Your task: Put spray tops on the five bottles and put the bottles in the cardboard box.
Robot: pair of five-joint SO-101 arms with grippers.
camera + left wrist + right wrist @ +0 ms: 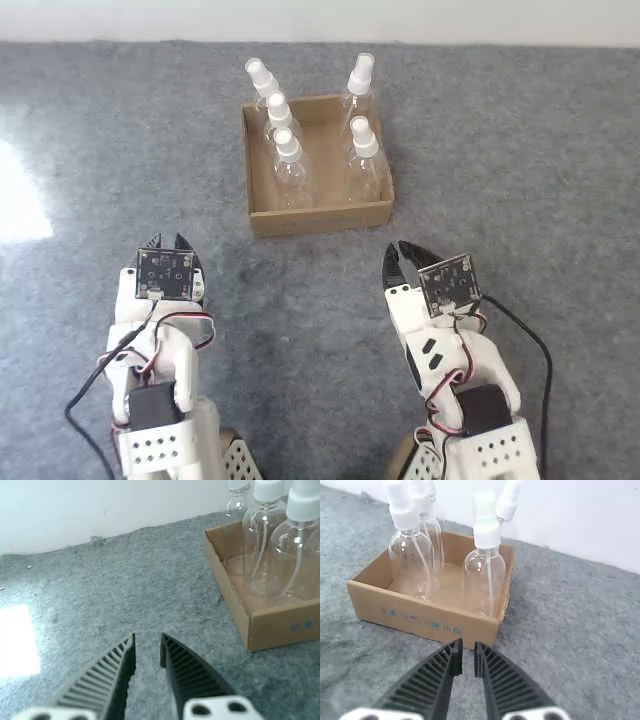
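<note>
The high camera hangs above the near side of the table [100, 150] and looks steeply down over it from well off. Each wrist camera sits low behind its own fingers, those of the left gripper [148, 642] and the right gripper [468, 650], facing forward across the table toward the wall [100, 505]. All three views share the box [320, 217] and bottles [290, 170]; the right wrist camera takes in the box's whole front, the left one corner.

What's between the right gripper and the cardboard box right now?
Only bare grey mat lies between the right gripper and the cardboard box, as the right wrist view shows.
</note>
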